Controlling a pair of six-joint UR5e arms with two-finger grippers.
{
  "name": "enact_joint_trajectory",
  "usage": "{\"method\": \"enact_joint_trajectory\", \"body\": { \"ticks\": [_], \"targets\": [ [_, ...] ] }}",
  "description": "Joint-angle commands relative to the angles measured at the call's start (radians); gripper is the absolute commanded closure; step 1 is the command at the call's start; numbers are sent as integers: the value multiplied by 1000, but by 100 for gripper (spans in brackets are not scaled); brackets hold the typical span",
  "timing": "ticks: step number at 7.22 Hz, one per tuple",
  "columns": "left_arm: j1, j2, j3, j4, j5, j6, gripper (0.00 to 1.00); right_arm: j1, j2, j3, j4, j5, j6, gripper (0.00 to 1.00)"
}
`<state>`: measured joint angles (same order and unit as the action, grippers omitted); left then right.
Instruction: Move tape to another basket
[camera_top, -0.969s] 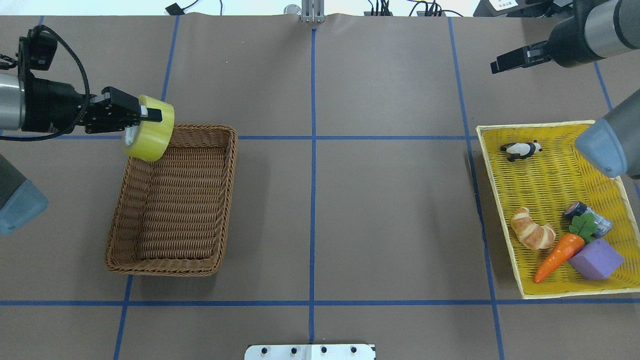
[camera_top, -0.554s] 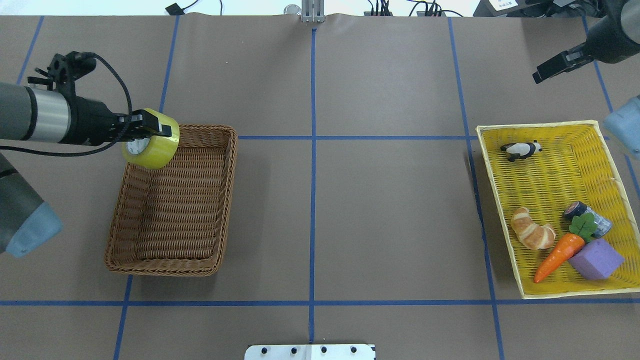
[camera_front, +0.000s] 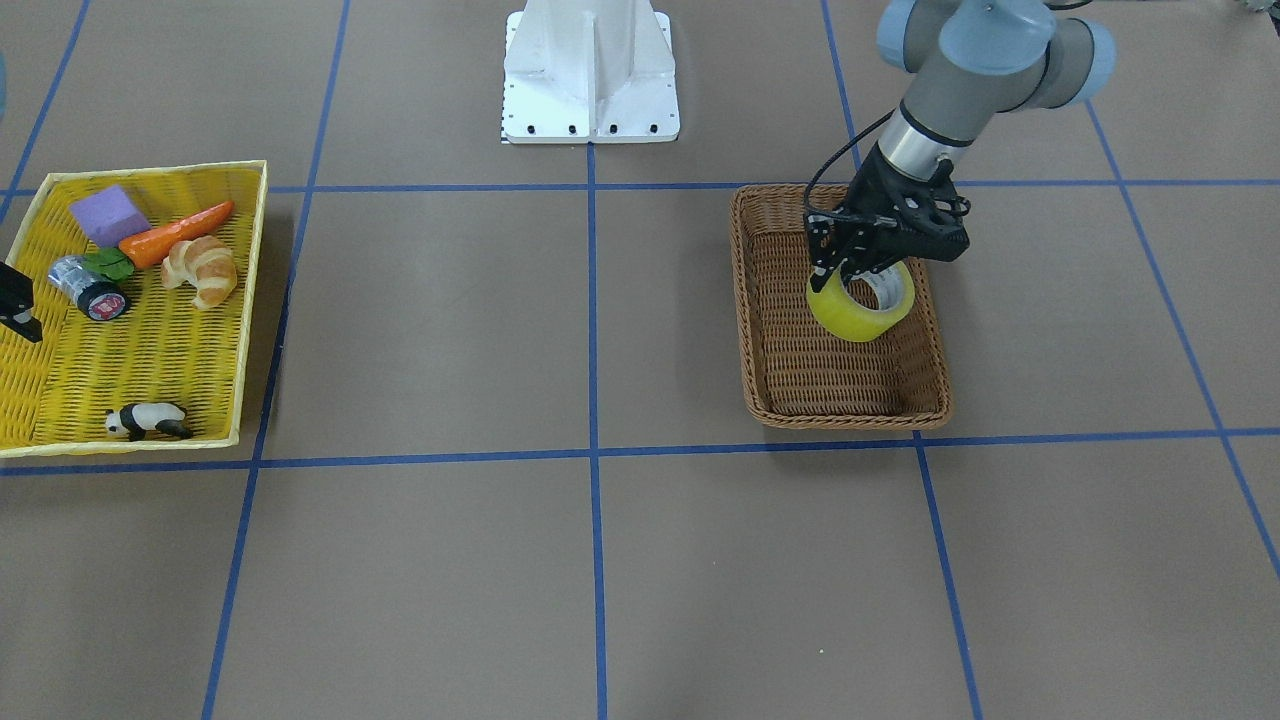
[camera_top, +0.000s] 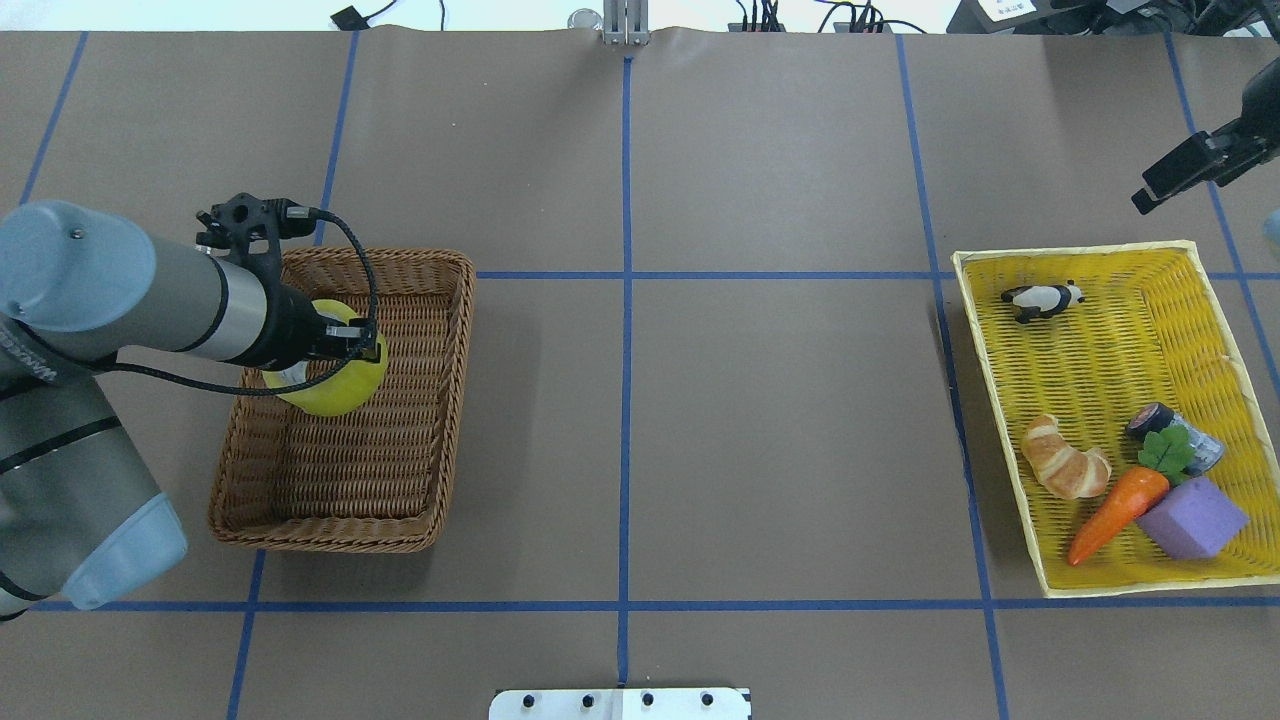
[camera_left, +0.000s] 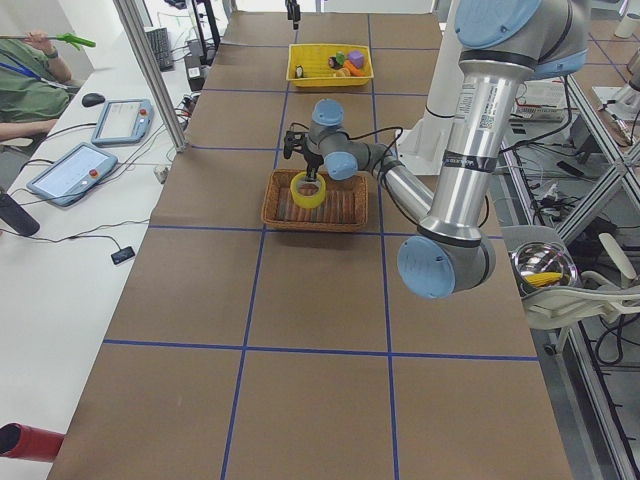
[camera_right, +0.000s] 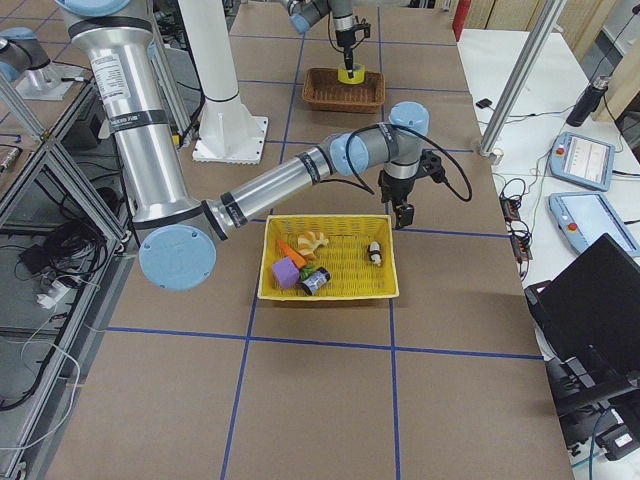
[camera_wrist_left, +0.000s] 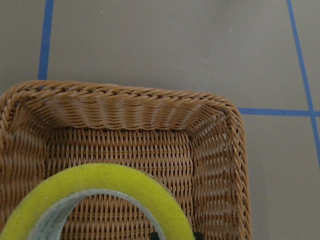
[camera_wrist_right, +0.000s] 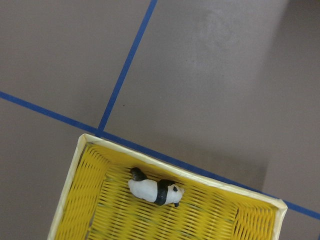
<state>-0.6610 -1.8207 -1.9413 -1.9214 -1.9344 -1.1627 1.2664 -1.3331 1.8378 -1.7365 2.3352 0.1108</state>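
The yellowish-green tape roll (camera_front: 858, 312) hangs tilted over the far half of the brown wicker basket (camera_front: 840, 415), above its floor. My left gripper (camera_front: 850, 275) is shut on the roll's wall and points down into the basket. The overhead view shows the tape (camera_top: 335, 395) under the left wrist, inside the basket (camera_top: 330, 540). In the left wrist view the roll (camera_wrist_left: 100, 182) fills the bottom, with the basket's rim (camera_wrist_left: 125, 92) beyond it. My right gripper (camera_top: 1150, 195) hovers empty beyond the far corner of the yellow tray (camera_top: 1010, 420); its jaws look open.
The yellow tray holds a panda figure (camera_top: 1042, 300), a croissant (camera_top: 1065, 470), a carrot (camera_top: 1115, 512), a purple block (camera_top: 1195, 518) and a small silver cylinder (camera_top: 1185, 435). The robot's white base (camera_front: 590, 70) stands at mid table. Blue tape lines cross the brown tabletop.
My left arm swung in over the basket and lowered the tape from above its far left corner to inside it. My right gripper drew back to the right.
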Motion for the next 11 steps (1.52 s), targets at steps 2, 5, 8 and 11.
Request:
{"method": "enact_joint_trajectory", "body": {
  "ticks": [2,5,8,11],
  "targets": [
    [84,-51,-5,169,132,3,2,27,-34,0,-21,50,-2,0],
    [51,-74,-189,540,141,304,2,27,-49,-5,-67,30,15,0],
    [-171,-10,-200,578,91,610,2,28,-55,-12,-57,-89,7,0],
    [-590,31,64,529,-231,886,2,82,-71,-12,-3,-103,7,0]
  ]
}}
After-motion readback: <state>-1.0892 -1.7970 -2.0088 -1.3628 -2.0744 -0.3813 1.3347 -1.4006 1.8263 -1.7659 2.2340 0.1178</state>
